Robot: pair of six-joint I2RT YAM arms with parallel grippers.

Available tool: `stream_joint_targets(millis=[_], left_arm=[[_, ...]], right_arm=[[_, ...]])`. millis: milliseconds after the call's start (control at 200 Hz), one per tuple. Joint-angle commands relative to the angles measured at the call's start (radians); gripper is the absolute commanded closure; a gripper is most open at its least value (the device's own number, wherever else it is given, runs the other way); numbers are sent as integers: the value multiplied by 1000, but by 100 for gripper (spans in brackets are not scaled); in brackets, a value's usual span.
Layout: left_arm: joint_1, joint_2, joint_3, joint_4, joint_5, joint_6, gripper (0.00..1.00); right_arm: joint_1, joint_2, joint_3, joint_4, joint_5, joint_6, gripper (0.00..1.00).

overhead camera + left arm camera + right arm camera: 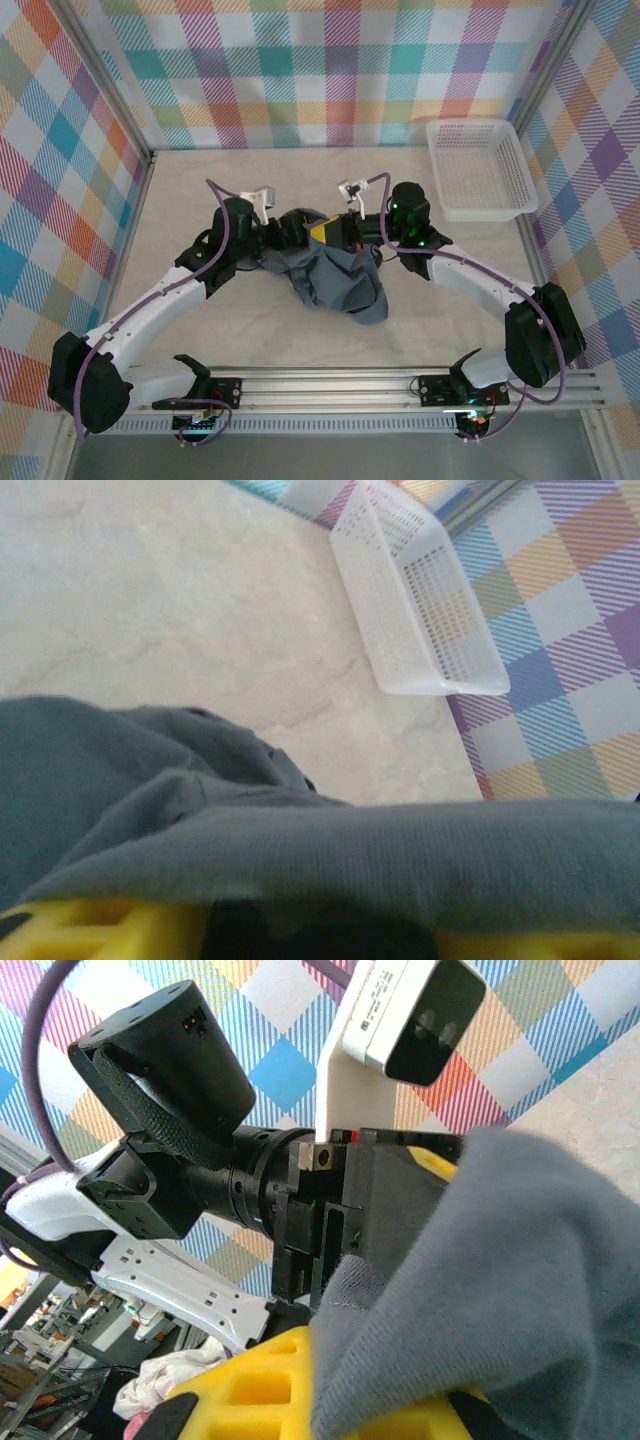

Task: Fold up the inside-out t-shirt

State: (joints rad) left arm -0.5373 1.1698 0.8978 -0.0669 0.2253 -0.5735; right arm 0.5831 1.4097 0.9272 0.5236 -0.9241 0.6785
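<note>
Top view: the shirt is a crumpled dark grey heap mid-table, running roughly 11 to 5 o'clock. Both grippers sit nose to nose at its 12 o'clock edge, left gripper at 9 of the right gripper, so neither arm is really nearer. The cloth trails from them toward 5-6 o'clock, and I'd guess the next move depends on that. The white mesh basket is well apart at 2 o'clock.

Left wrist view: soft, thin, finely ribbed fabric is draped over the yellow fingers (honestly can't tell if they're spread or gripping). The stiff plastic basket is up at 1 o'clock on the pale, mottled table.

Right wrist view: the jaws are pressed together and look to be pinching a shirt fold against a yellow finger
</note>
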Motion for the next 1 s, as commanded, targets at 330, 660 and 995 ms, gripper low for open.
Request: stream_joint_targets(millis=[330, 660, 995], left_arm=[[69, -149, 95, -199, 17, 46, 100], [154, -103, 379, -577, 275, 58, 100], [157, -52, 332, -436, 399, 15, 100]], right_arm=[[-56, -17, 27, -91, 48, -43, 100], [-159, 81, 55, -273, 19, -137, 87], [-15, -236, -70, -412, 545, -511, 47]])
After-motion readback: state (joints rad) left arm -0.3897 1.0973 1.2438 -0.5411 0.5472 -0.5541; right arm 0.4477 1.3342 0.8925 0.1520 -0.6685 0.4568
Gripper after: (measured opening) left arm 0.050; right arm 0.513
